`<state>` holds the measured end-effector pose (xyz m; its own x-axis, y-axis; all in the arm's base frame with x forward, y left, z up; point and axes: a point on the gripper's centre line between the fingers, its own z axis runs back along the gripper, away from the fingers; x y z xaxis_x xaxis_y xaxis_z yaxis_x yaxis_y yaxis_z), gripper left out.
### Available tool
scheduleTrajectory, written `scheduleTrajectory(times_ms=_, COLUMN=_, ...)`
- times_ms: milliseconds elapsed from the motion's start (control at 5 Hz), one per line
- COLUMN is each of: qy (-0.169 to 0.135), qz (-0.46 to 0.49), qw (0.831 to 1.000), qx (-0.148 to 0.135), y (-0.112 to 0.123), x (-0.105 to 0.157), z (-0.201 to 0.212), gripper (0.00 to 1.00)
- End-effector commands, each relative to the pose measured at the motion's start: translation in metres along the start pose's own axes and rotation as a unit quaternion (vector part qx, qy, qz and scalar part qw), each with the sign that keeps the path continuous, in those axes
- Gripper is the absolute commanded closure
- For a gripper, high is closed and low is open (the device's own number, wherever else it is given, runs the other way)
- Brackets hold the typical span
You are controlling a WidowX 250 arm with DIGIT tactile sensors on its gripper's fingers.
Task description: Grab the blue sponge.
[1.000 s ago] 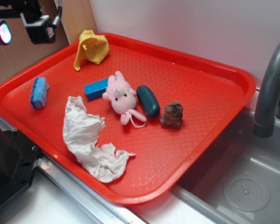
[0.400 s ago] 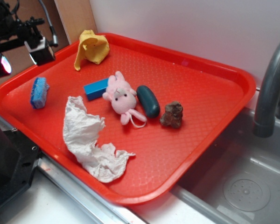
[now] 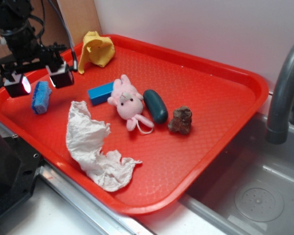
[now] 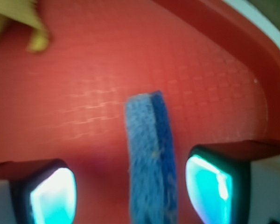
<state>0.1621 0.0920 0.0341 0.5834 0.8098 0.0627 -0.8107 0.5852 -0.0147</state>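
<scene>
Tray [image 3: 215, 98]: bright red, with a fine grid texture across its floor.
Blue sponge [image 3: 41, 96]: light blue, speckled; the wrist view shows a darker blue layer along one side.
Gripper [image 3: 40, 81]: black, its pads [image 4: 209, 183] glowing cyan in the wrist view.
Block [image 3: 100, 92]: smooth, brighter blue.
Plush toy [image 3: 127, 102]: pale pink.
Oval object [image 3: 155, 105]: dark teal.
Cloth [image 3: 96, 49]: mustard yellow.
Crumpled paper [image 3: 95, 146]: white.
Lump [image 3: 181, 120]: mottled brown.
Faucet [image 3: 284, 88]: grey.
</scene>
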Motion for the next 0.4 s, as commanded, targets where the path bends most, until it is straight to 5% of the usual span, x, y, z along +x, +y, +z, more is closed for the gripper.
scheduleTrajectory(times_ms=0, qy=-0.001, qz=-0.01, qw=1.0, qx=0.03, y=-0.002, x=-0.006, z=-0.014, gripper=1.0)
scheduleTrajectory(times_ms=200, qy=-0.009, qz=-0.038, qw=0.999, qx=0.017, y=0.0, x=-0.007, z=0.006, gripper=1.0)
